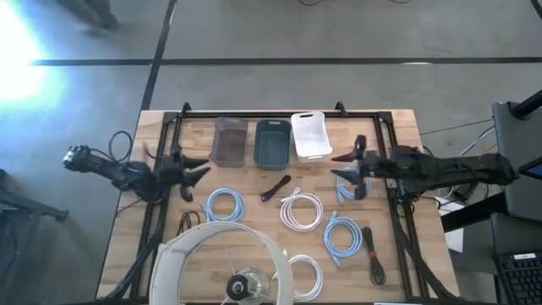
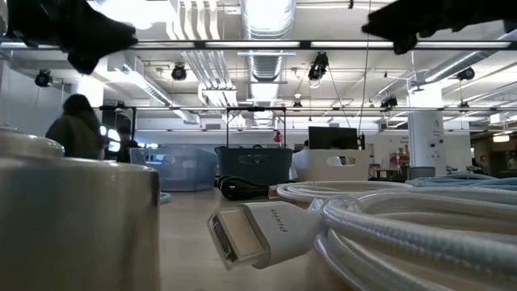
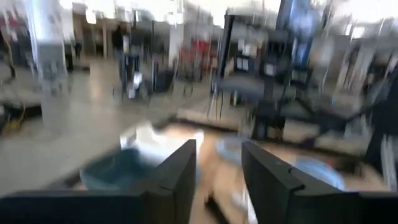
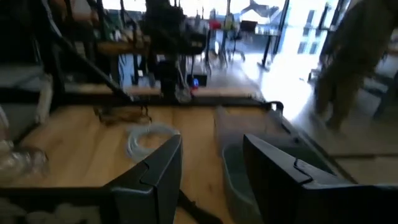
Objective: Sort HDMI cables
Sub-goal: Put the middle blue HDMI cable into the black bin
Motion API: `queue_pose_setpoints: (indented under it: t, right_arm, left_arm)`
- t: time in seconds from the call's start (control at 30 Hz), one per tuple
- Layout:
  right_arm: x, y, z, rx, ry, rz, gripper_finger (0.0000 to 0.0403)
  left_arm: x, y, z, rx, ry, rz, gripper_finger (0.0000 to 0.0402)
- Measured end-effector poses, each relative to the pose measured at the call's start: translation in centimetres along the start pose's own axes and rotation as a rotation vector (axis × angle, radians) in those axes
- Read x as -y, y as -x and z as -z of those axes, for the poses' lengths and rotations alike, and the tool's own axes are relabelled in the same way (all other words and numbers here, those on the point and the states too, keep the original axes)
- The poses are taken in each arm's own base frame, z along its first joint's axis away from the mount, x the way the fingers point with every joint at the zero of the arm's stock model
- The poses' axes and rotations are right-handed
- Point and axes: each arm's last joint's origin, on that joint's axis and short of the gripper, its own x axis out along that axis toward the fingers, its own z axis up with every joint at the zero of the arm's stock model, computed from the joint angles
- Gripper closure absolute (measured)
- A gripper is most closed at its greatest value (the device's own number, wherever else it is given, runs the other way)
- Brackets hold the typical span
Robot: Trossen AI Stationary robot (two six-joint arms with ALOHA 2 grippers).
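High view showed the left gripper (image 1: 196, 169) at the left side of the table (image 1: 398, 127), its fingers spread apart and holding nothing, just left of the dark grey bin (image 1: 229, 141). The right gripper (image 1: 345, 158) hung at the right side, beside the white bin (image 1: 311, 135), fingers likewise parted and empty (its wrist view showed a clear gap between the two dark fingers (image 4: 160, 168)). Between those bins sat the blue bin (image 1: 273, 142).

Below the right gripper a light blue cable (image 1: 347, 185) lay partly under the arm. Outward from there, on the wood, lay a white coil (image 1: 301, 210), a small black cable (image 1: 274, 187), another light blue coil (image 1: 225, 204) nearer the left gripper, a third light blue coil (image 1: 343, 235), a black bundle (image 1: 373, 261) near the right edge, a dark cable (image 1: 188, 222) at the left, and a white coil (image 1: 306, 275) at the front. A round white fixture (image 1: 222, 264) covered the front middle.

In the low view a white HDMI plug (image 2: 242, 234) lay close to the camera.
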Motion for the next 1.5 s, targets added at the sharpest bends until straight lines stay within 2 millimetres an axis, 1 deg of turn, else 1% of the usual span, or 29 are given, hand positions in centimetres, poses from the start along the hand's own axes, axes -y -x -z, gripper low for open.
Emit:
queue_pose_setpoints:
  t: [0.13,0.23,0.3,0.4,0.53,0.67,0.77,0.9,0.97,1.07,1.13,1.23,1.33,1.5]
  right_arm:
    - [-0.3,-2.5,1.3,-0.129,-0.009,0.011,0.0236]
    - [-0.5,-4.0,2.0,-0.199,-0.061,0.018,0.0236]
    - [-0.6,-4.7,2.1,-0.225,-0.078,0.021,0.0236]
    - [-0.6,-5.5,1.6,-0.232,-0.061,0.019,0.0239]
    - [-0.7,-6.3,0.8,-0.227,-0.041,0.017,0.0246]
    - [-0.7,-7.0,0.1,-0.215,-0.042,0.017,0.0253]
    - [-0.8,-7.5,0.0,-0.224,-0.047,0.018,0.0259]
    - [-0.9,-8.3,0.6,-0.259,-0.043,0.018,0.0265]
    - [-1.0,-8.8,0.9,-0.278,-0.041,0.018,0.0269]
    - [-1.1,-9.3,1.6,-0.312,-0.038,0.017,0.0272]
    - [-1.1,-9.6,2.1,-0.337,-0.045,0.019,0.0275]
    - [-1.2,-10.0,2.8,-0.367,-0.068,0.025,0.0278]
    - [-1.3,-10.4,3.4,-0.391,-0.079,0.029,0.028]
    - [-1.4,-11.1,4.6,-0.443,-0.083,0.033,0.0277]
  left_arm:
    - [0.4,-0.7,1.6,-0.12,0.021,-0.018,0.0231]
    - [0.5,-1.0,3.0,-0.227,0.046,-0.047,0.0221]
    - [0.5,-1.0,3.9,-0.295,0.094,-0.07,0.0219]
    - [0.7,-1.2,4.7,-0.393,0.135,-0.069,0.0219]
    - [1.2,-1.6,4.9,-0.486,0.152,-0.04,0.0221]
    - [2.0,-2.6,4.4,-0.526,0.111,-0.046,0.0223]
    - [2.3,-3.5,4.9,-0.583,0.05,-0.091,0.0223]
    - [2.5,-5.1,4.9,-0.61,0.014,-0.182,0.0223]
    - [2.4,-5.8,5.2,-0.663,-0.004,-0.21,0.0223]
    - [2.2,-6.7,5.9,-0.761,0.013,-0.201,0.0223]
    - [1.9,-7.0,6.7,-0.845,0.044,-0.181,0.0223]
    - [1.8,-7.4,7.6,-0.913,0.055,-0.174,0.0223]
    - [1.6,-7.6,8.4,-0.939,0.022,-0.21,0.0223]
    - [1.4,-7.9,9.3,-0.931,-0.048,-0.298,0.0223]
